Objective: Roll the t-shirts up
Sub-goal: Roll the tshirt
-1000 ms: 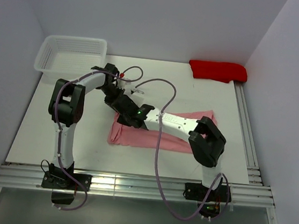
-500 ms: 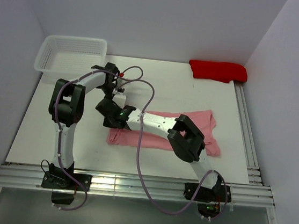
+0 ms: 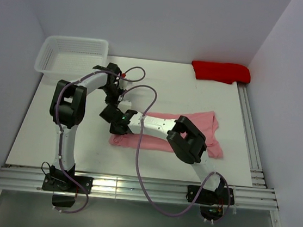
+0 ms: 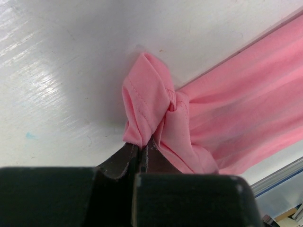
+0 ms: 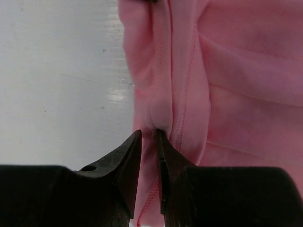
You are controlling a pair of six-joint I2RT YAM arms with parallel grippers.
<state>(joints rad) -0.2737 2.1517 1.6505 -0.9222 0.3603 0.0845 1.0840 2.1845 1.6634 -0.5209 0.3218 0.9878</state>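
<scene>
Pink t-shirt (image 3: 213, 129) lies on the table (image 3: 92, 153) as a long folded strip, running from centre-left to the right side. At the strip's left end the left gripper (image 4: 140, 147) has its jaws pressed together on a bunched corner of the fabric, which bulges just past the tips. The right arm reaches left across the strip. The right gripper (image 5: 150, 137) has narrow jaws parted around a fold beside a stitched hem at the same end. The two grippers sit close together. White mesh basket (image 3: 73, 54) at far left. Red cloth (image 3: 221, 71) at far right, well apart from the shirt.
</scene>
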